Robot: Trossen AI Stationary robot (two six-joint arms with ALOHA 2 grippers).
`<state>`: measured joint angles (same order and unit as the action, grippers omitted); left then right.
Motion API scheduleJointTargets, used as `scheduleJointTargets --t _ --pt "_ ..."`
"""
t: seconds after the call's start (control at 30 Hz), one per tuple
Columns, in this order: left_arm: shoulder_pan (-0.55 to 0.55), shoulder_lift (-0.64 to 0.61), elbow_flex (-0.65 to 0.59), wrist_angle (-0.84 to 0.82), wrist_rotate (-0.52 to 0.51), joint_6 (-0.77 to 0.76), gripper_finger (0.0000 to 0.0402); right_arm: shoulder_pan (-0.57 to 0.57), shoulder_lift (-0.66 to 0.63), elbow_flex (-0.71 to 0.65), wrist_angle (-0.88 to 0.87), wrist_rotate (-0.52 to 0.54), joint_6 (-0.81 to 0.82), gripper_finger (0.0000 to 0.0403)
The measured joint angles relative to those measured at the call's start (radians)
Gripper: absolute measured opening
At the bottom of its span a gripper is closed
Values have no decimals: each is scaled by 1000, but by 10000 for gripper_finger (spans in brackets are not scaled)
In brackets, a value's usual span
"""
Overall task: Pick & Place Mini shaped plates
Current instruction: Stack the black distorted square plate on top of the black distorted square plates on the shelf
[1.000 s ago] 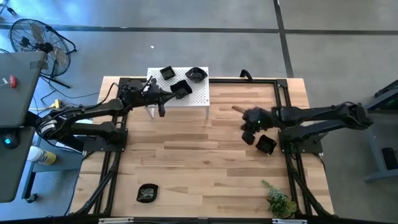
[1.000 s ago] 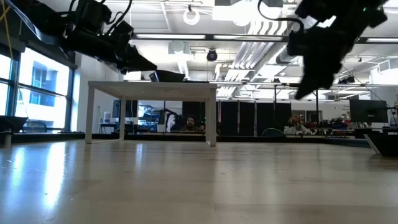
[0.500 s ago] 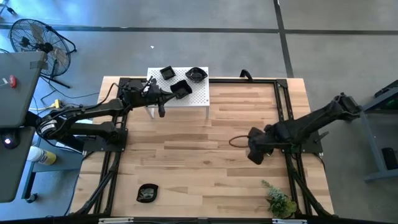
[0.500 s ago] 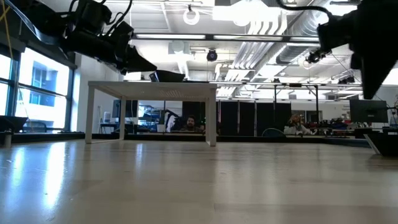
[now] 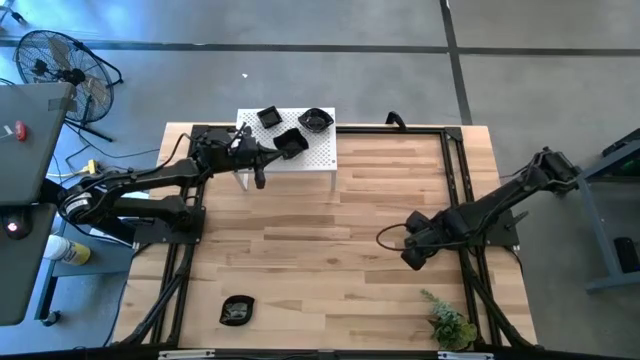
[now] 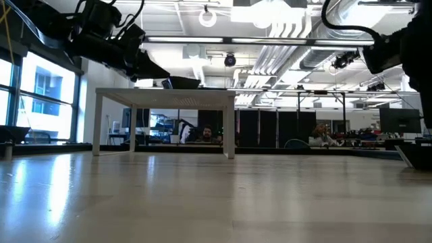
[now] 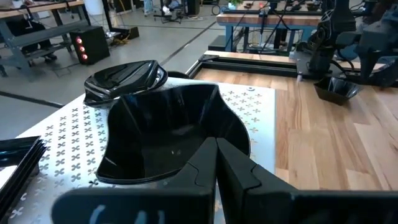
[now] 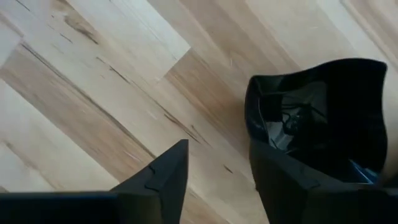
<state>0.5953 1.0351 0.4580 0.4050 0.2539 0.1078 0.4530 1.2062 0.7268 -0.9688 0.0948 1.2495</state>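
The left tool [image 5: 268,152] is pinched shut on the near rim of a wavy-edged black plate [image 7: 168,134], which rests on the white perforated platform [image 5: 318,158]. Just beyond that plate, away from the tool, a second dark dish [image 7: 124,77] sits on the same platform, and a flat square one [image 7: 18,158] lies off to its side. Across the desk [image 5: 320,250] the right tool [image 5: 412,250] stands wide and holds nothing; another black plate [image 8: 323,118] lies on the wood right in front of it, beside one finger.

These plates look rigid, light and very glossy, so I would expect them to slip if squeezed on a slope. The raised rim is the sensible place to grip, one finger inside and one outside, as the left tool does.

The overhead view shows three dishes on the platform and a further dark dish [image 5: 238,309] well away from both tools, but the right arm hides the plate under it. Both wrist views show that plate. The level view shows that plate at its right edge, the platform's legs with the left arm [image 6: 108,37] above, and part of the right arm.
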Motion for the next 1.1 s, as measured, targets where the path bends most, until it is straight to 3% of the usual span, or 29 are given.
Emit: scheduleJointTargets --t 0.2,0.47,0.73,1.1 --pt "0 1 0 -5 0 0 1 0 0 -22 10 -7 -16 192" --pt "0 1 0 -12 0 0 1 0 51 -83 66 -30 -45 173" --pt "0 1 0 -12 0 0 1 -1 143 -89 90 -50 -88 115" --pt "0 1 0 -12 0 0 1 -2 144 -26 112 -49 -147 5"
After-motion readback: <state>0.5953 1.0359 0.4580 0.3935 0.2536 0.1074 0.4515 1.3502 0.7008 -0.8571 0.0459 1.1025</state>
